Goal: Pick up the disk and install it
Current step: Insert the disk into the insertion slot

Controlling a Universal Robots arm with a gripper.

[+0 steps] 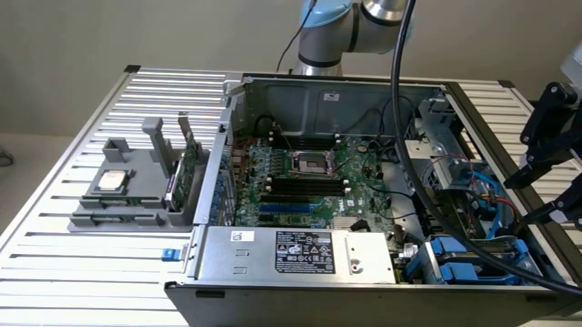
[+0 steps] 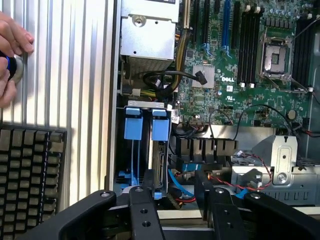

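Observation:
The disk (image 2: 159,167) stands on edge in the drive bay of the open computer case (image 1: 272,88), its blue carrier tab (image 2: 161,125) beside a second blue tab (image 2: 132,125). In the exterior view the blue carriers (image 1: 459,264) sit at the case's near corner, on the exterior view's right. My gripper (image 2: 182,215) hovers over the bay, its black fingers (image 2: 145,212) apart with only cables and the bay showing in the gap. In the exterior view the gripper (image 1: 538,197) hangs above the case's side on the exterior view's right. It is open and holds nothing.
A person's hand (image 2: 11,55) rests on a round blue-and-silver knob on the slatted table (image 2: 75,75). A black keyboard lies nearby. A grey tray (image 1: 127,204) holds a silver chip (image 1: 112,180) and a green card (image 1: 187,178). A thick black cable (image 1: 405,157) hangs across the exterior view.

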